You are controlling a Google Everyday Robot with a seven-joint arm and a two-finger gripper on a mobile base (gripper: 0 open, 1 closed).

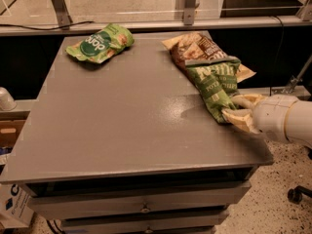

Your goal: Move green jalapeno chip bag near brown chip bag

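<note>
The green jalapeno chip bag lies flat at the right side of the table, its far end overlapping the brown chip bag, which lies just behind it. My gripper reaches in from the right at table height, at the green bag's near end. Its cream fingers stand apart, and the lower one touches the bag's corner.
A smaller green bag with a round dark logo lies at the table's back left. The table's right edge runs just under my arm. A railing crosses behind the table, and drawers sit under its front edge.
</note>
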